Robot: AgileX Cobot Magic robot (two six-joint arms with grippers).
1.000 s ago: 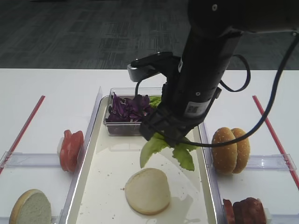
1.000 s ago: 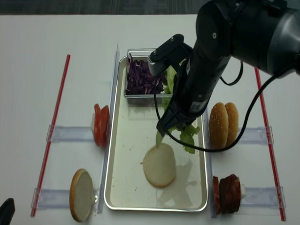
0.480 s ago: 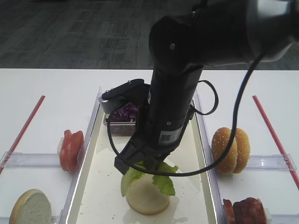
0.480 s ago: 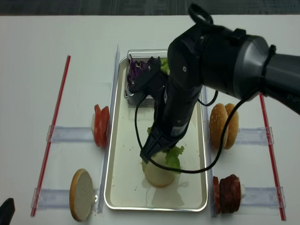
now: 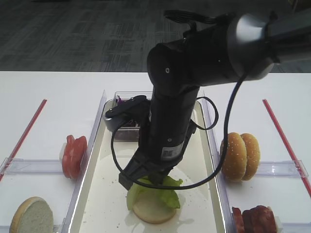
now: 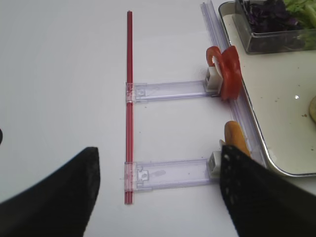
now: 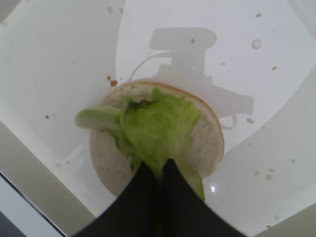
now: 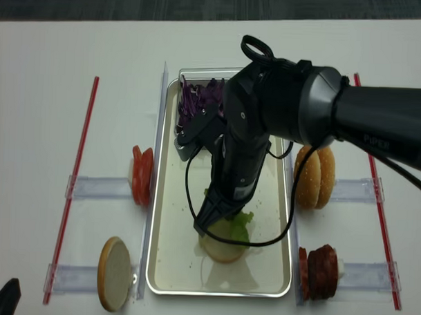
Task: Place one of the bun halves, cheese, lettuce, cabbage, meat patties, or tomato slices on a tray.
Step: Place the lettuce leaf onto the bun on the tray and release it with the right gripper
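The right gripper (image 7: pixel 157 180) is low over the tray (image 5: pixel 95 179), and its 2 dark fingers (image 7: pixel 140 190) are pressed together on the middle of a piece of lettuce (image 7: pixel 155 126). The leaf lies spread on the pale face of a bun half (image 7: pixel 207 143) that sits flat on the tray, in the near part of it. From the wrist view the lettuce covers the middle of the bun, and 1 thick pale-green rib sticks out over the bun's edge to the left.

At the far end of the tray stands a small clear box (image 5: pixel 121 132) with the purple cabbage (image 8: pixel 197 100) inside. To the left of the tray, tomato slices (image 5: pixel 74 154) stand on edge in a clear holder, and nearer to me another bun half (image 5: pixel 32 216) leans in a second holder. On the right side 2 seeded bun halves (image 5: pixel 240 155) stand together, and the meat patties (image 5: pixel 256 219) are nearer, at the corner.

The left gripper (image 6: pixel 158 197) shows only as 2 dark blurred fingers standing wide apart above the white table (image 6: pixel 59 74), with nothing between them.
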